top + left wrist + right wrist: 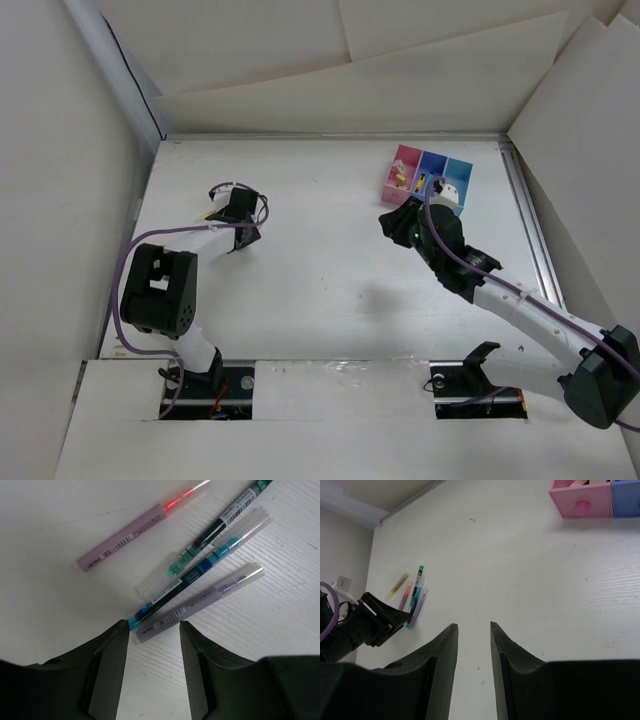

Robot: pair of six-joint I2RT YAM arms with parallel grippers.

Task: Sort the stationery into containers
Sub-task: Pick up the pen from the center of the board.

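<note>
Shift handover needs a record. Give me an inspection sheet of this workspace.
Surface: white table, no spills seen.
Job's things: pink pen, green pen, blue pen, lilac pen and yellow pen lie together far left; containers far right, something small inside the pink bin.
Clutter: nothing seen.
Grippers: left gripper open, low over the pens; right gripper open, empty, near the containers.
Cables: purple cables run along both arms.
Surroundings: white panels wall the table; metal rail on the right edge.

Left gripper [152,627], right gripper [473,626], jaws parted.
</note>
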